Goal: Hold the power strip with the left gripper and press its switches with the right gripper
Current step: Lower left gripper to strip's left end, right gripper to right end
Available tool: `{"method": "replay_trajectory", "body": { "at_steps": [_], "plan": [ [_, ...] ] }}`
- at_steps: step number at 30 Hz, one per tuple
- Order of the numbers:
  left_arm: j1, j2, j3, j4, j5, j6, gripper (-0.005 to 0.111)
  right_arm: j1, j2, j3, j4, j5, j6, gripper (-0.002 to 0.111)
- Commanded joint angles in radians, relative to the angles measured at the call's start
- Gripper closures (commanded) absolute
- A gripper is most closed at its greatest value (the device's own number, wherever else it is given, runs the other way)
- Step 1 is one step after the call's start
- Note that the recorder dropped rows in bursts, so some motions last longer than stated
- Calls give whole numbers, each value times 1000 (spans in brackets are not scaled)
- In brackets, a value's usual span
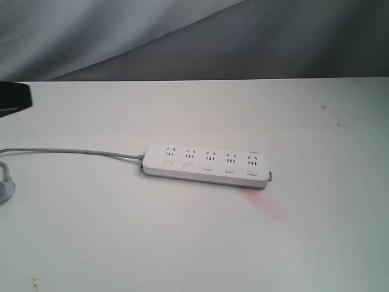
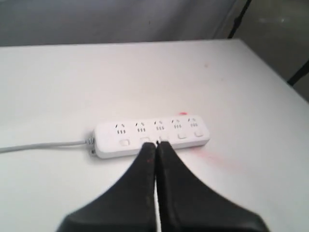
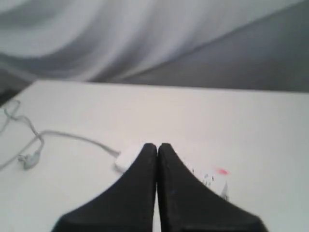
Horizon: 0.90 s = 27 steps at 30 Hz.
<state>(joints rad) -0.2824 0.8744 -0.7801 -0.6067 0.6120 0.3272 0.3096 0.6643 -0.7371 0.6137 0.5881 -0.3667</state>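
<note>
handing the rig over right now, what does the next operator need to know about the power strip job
Left gripper: jaws shut, empty, holding nothing.
Right gripper: jaws shut, empty.
Power strip: flat on the white table, sockets up, grey cord running off toward the left arm's side. Neither gripper shows near it in the exterior view.
Done: nothing visible; the strip is unheld. Whether any of the five switches is pressed cannot be told.
Left: hold the strip with the left, then press the switches with the right.
</note>
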Motion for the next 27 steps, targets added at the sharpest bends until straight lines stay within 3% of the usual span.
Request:
{"method": "replay_trajectory", "body": {
  "at_steps": [1, 16, 27],
  "plan": [
    [-9, 210, -72, 7, -11, 87, 107, 7, 241, -68, -48, 73, -34, 108],
    [-20, 930, -462, 22, 77, 288, 107, 20, 922, -361, -133, 41, -133, 108],
    [-113, 1151, -623, 232, 97, 309, 107, 96, 1181, -512, -241, 55, -70, 108]
  ]
}}
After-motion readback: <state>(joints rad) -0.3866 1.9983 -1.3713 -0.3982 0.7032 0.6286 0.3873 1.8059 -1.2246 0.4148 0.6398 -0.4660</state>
